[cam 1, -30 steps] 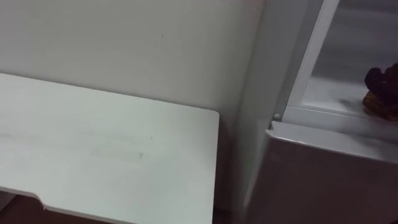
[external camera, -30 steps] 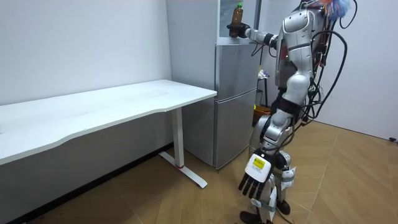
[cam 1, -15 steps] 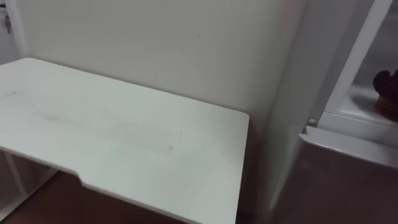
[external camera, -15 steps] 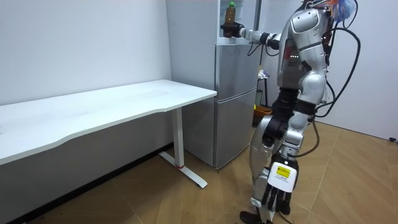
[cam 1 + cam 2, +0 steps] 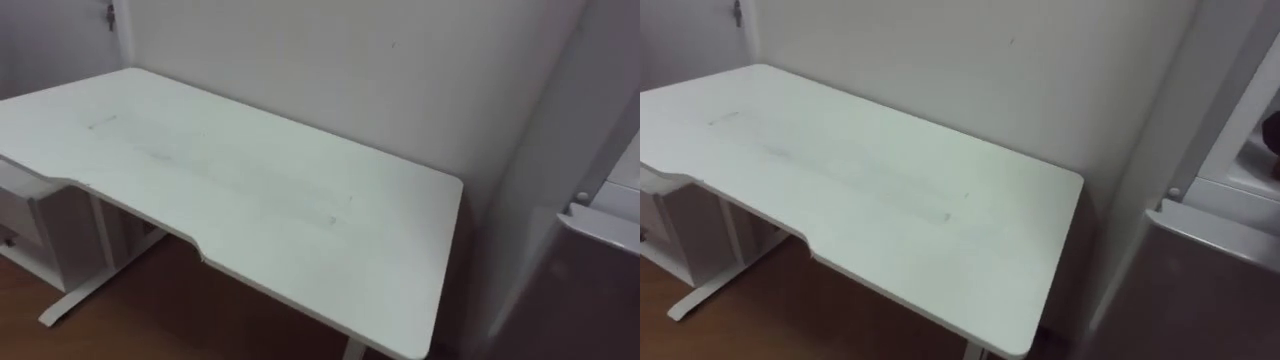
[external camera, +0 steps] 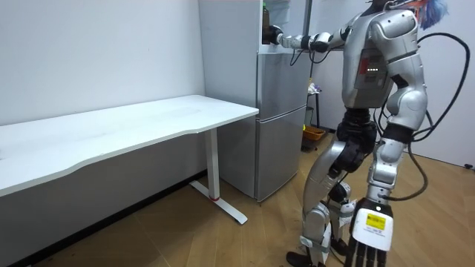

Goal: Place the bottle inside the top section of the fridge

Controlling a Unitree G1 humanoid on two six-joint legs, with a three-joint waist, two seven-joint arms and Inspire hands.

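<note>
Eye views: aimed at the table (image 5: 890,190), fridge (image 5: 1210,280) off at three o'clock. Room view: right hand (image 6: 275,35) up in the upper compartment (image 6: 286,18), grip impossible to tell, bottle presumably there; left hand (image 6: 369,236) hanging at six, fingers straight. Risk: letting go unseen, toppling the bottle out.

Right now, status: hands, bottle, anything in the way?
Right robot hand at the upper fridge opening. Left robot hand hangs open. Bottle too small to make out. White table beside the fridge, not in the way.
</note>
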